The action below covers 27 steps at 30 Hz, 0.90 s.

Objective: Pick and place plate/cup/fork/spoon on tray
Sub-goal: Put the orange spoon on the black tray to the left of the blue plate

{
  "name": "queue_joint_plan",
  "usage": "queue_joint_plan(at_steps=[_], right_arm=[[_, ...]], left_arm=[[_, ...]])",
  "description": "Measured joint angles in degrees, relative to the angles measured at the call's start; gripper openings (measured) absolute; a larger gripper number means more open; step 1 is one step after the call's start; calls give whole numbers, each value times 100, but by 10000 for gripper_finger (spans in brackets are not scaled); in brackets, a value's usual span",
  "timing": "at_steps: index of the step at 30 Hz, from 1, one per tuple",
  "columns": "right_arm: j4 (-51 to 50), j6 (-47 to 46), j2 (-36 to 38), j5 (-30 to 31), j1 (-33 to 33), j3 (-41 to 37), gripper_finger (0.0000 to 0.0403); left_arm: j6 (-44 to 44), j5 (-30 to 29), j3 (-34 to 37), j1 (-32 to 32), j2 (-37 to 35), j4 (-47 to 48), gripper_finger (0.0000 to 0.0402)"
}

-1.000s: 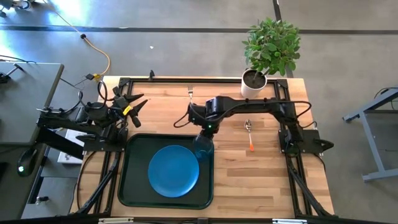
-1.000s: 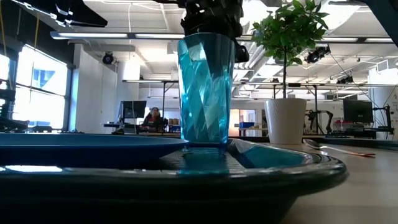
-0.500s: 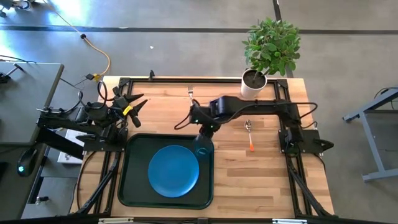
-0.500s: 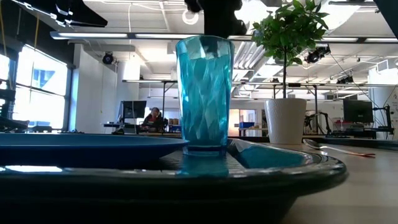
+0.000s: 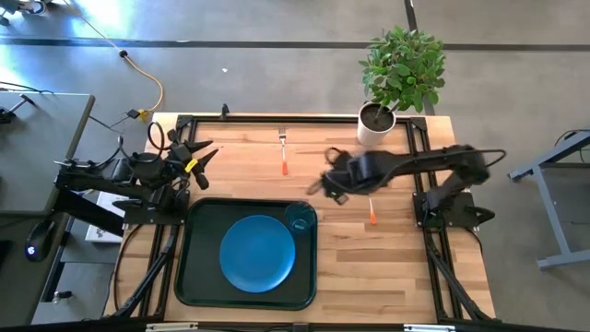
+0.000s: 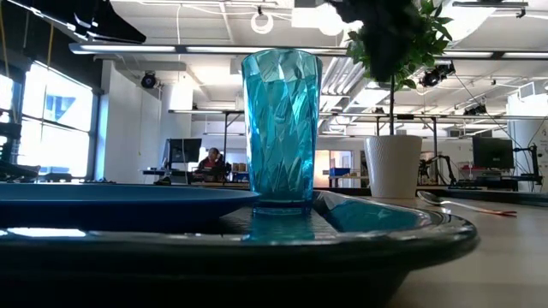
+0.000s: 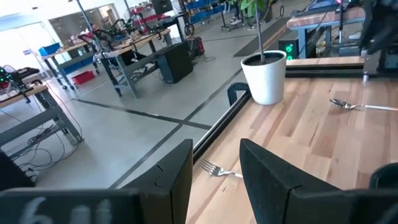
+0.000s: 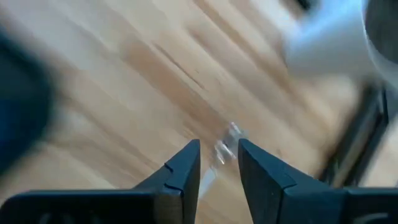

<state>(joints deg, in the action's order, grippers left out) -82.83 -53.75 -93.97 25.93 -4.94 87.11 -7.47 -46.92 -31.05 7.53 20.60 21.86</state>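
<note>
Plate (image 5: 257, 252) and cup (image 5: 300, 219) sit on my tray (image 5: 198, 277), cup at the plate's 1 o'clock. My right gripper (image 5: 324, 186), narrow and empty, hovers beside the spoon (image 5: 370, 198), probably next. Fork (image 5: 284, 151) lies at 12; left gripper (image 5: 205, 154) waits, slightly parted.

We see our right arm reaching in from the worktop's right edge, elbow bent, its forearm stretched leftward across the middle of the worktop. The right gripper (image 5: 324, 185) hangs there with its jaws a narrow gap apart and nothing between them. Our left arm waits folded at the left edge, the left gripper (image 5: 205, 155) with jaws spread, empty.
</note>
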Motion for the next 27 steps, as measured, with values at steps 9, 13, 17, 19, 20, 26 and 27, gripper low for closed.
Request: queue_joint_plan(at_steps=[9, 13, 17, 19, 20, 26, 27], right_arm=[[2747, -1780, 2022, -1046, 16, -3928, 96], [3870, -1830, 2311, -1225, 236, -4944, 96], [4452, -1779, 2324, -1247, 518, -5507, 96], [4537, -1778, 2313, -1246, 627, -5663, 96], [4543, -1777, 2310, -1246, 663, -5722, 96], [4913, -1646, 2307, -1316, 689, -5805, 96], [4998, -1652, 2307, -1360, 675, -5803, 96]], left_arm=[[235, 152, 0, -2, 4, 0, 122], [237, 179, 0, -2, 64, -144, 122], [239, 199, 0, 0, 194, -246, 122], [239, 202, 2, -1, 278, -255, 122], [237, 203, 2, -1, 321, -252, 122], [173, 203, 2, 0, 576, -246, 122], [137, 203, 2, -2, 613, -247, 122]])
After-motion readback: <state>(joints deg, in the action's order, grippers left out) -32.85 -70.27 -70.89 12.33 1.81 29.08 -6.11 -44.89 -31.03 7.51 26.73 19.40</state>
